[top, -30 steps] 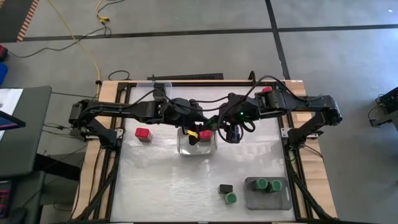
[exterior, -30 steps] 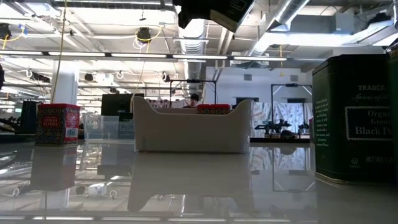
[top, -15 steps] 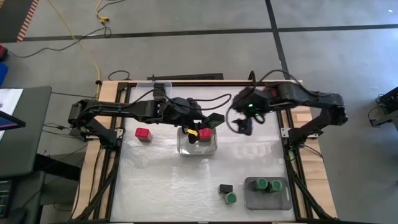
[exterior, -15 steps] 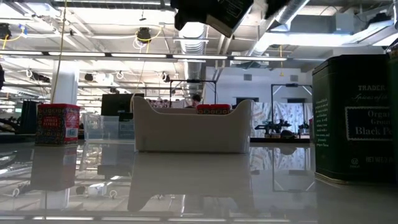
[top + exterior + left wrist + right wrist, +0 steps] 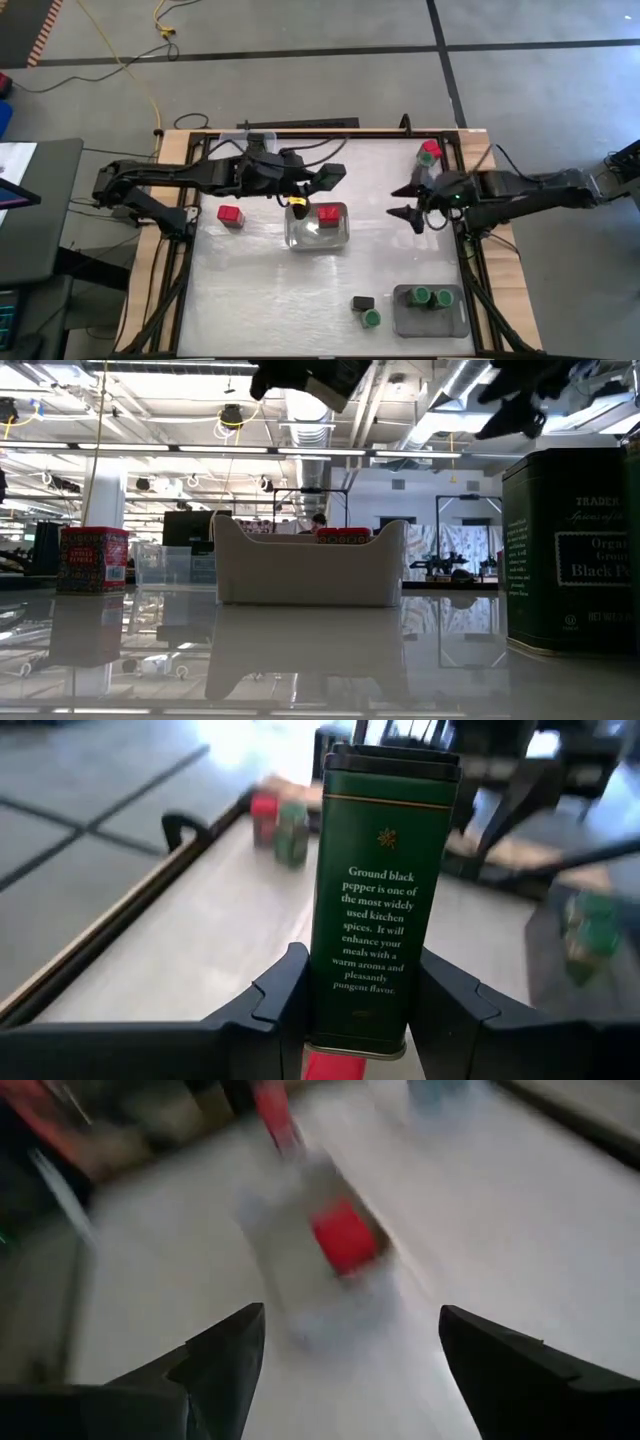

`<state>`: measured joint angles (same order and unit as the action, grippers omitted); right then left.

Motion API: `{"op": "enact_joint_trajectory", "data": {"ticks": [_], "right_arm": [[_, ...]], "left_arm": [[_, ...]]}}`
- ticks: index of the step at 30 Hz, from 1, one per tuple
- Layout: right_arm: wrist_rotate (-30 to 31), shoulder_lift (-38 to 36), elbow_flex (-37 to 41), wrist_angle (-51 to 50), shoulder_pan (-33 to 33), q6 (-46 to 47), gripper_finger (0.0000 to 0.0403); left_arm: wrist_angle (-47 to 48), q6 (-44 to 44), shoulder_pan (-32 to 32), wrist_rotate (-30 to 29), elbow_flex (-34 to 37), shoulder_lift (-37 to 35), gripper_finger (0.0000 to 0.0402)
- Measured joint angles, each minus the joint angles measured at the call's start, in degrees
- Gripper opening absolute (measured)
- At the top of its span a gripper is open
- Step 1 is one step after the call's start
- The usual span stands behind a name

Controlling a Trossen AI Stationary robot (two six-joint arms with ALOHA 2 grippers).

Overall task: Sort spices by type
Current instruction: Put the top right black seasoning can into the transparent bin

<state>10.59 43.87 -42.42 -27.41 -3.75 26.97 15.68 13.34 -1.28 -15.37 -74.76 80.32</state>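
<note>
Dark green pepper tin held upright and clear of the counter, above the far edge of the clear tray at mid-counter. Rigid metal box by the look of it, small, probably light; flat painted sides likely slick, so best taken across two opposite flat faces, low on the body and below the lid, exactly as now. No sign of fragility; main risk judged to be a slip or twist if pinch is off-centre.

Left hand clamped on that tin, part-open to the tin's width, one finger pressed to each side near its base. Tin straight between fingers, not tilted in wrist view.

Right hand spread wide, empty, touching nothing, off to the right side of the counter near its frame.

Other spices: one red-capped tin inside the clear tray; another red one loose on the counter left of tray; red-capped one at far right corner. Two green-capped jars in the grey tray near right; one green jar and one black box loose just beside it, touching or nearly so
</note>
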Motion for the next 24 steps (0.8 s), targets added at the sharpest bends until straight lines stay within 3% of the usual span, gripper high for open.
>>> {"op": "enact_joint_trajectory", "data": {"ticks": [5,12,15,24], "right_arm": [[0.04,-2.62,12.53,29.92,0.15,0.43,0.0327],[0.00,3.04,12.95,49.24,0.59,-8.07,0.0327],[-0.32,7.27,9.43,50.57,1.65,-10.52,0.0327],[-3.41,19.73,-4.93,48.50,5.20,-15.56,0.0327]], "left_arm": [[-24.62,0.98,0.00,1.27,10.87,-0.51,0.0129],[-55.92,2.99,-0.02,3.43,21.84,0.04,0.0129],[-60.14,3.62,0.00,4.99,22.64,0.19,0.0129],[-60.44,3.03,0.02,7.31,22.40,0.21,0.0129]]}}
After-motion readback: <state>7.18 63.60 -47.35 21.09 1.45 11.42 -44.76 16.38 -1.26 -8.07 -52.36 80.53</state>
